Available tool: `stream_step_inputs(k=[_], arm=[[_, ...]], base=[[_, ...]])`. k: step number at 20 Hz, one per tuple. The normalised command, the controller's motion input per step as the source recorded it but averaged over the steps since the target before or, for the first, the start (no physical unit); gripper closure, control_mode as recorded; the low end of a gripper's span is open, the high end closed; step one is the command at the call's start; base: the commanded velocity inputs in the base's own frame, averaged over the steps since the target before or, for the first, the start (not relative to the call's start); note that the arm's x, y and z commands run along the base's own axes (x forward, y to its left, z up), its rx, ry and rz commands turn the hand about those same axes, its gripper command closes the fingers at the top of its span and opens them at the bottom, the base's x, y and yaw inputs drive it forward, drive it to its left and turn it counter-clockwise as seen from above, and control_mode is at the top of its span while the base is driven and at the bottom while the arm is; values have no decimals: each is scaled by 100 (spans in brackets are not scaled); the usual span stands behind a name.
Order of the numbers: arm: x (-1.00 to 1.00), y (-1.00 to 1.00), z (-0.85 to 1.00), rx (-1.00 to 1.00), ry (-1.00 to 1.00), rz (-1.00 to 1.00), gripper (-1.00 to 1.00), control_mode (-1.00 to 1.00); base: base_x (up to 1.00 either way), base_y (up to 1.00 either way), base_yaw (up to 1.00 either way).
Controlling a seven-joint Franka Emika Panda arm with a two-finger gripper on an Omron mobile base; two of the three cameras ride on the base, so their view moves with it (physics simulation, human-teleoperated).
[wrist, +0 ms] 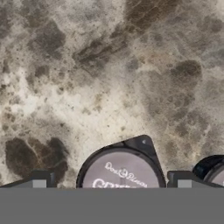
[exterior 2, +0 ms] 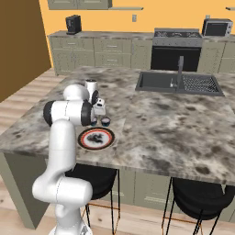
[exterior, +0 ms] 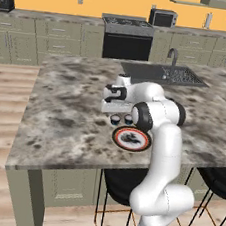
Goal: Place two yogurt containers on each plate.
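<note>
Two dark-sided yogurt containers with pale tops (exterior: 115,119) (exterior: 128,119) stand side by side on the marble island, just behind the orange-red-rimmed plate (exterior: 116,135). Nothing lies on that plate (exterior 2: 82,139). My gripper (exterior: 113,110) hangs just above the containers, fingers pointing down and open. In the hand view the gripper (wrist: 111,181) straddles one container (wrist: 120,170), whose printed pale lid sits between the two spread finger tips. The other container (wrist: 215,173) peeks in at the right edge. From the right base view the containers (exterior 2: 105,120) sit beside my hand (exterior 2: 99,108).
A dark sink (exterior: 163,73) with a faucet (exterior: 173,56) is set into the island's far right. Black stools (exterior 2: 94,176) stand under the near edge. Stove (exterior: 127,36) and cabinets line the back wall. Bare marble stretches left of the plate.
</note>
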Motion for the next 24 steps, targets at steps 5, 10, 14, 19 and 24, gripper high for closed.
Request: stream_step_inputs(k=[5,10,14,19,24], arm=[[-9,0,-11,0,0,0,-100,-100],[0,-7,-7,-2,1,0,-100,-100],[-1,-1,-6,0,0,0,-100,-100],[0,0,-2,0,0,0,-100,-100],[0,0,3,0,0,0,-100,-100]], base=[[0,0,0],[0,0,0],[0,0,0],[0,0,0],[0,0,0]])
